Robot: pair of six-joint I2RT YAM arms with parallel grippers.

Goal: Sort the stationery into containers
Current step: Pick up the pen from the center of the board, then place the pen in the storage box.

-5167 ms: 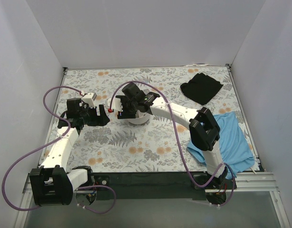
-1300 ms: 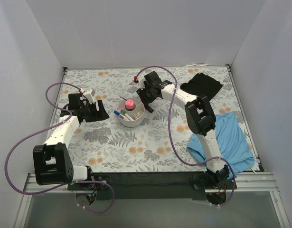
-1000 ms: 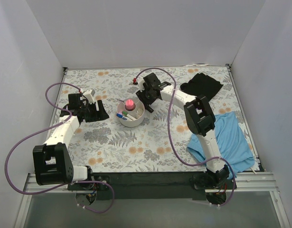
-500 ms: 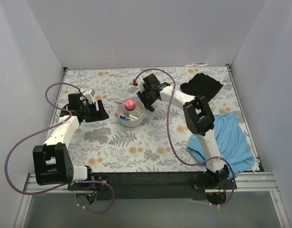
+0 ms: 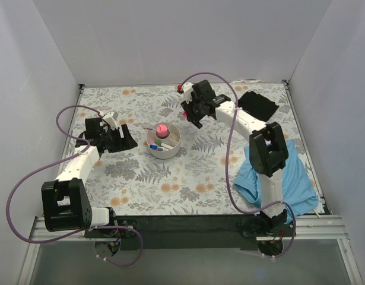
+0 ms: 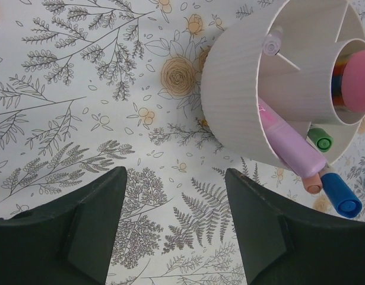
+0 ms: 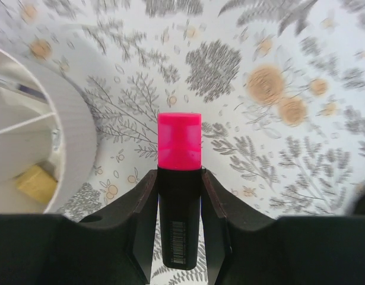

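The round white organiser (image 5: 163, 142) stands mid-table with a pink item (image 5: 162, 129) upright in its central cup. In the left wrist view the organiser (image 6: 241, 101) holds a pale pink pen (image 6: 292, 149), a blue-capped marker (image 6: 341, 200) and a green-capped one (image 6: 320, 141). My right gripper (image 5: 190, 116) is just right of and behind the organiser, shut on the stubby pink-and-dark case (image 7: 179, 178), above the table. A tan block (image 7: 35, 181) lies in a compartment. My left gripper (image 5: 126, 140) is open and empty, left of the organiser.
A black cloth (image 5: 256, 107) lies at the back right. A blue cloth (image 5: 292, 178) lies at the right edge under the right arm. White walls enclose the floral table (image 5: 170, 178) on three sides.
My right gripper has swung right and back, away from the organiser's rim, now holding the pink-and-dark case. The left arm and the organiser have stayed put.
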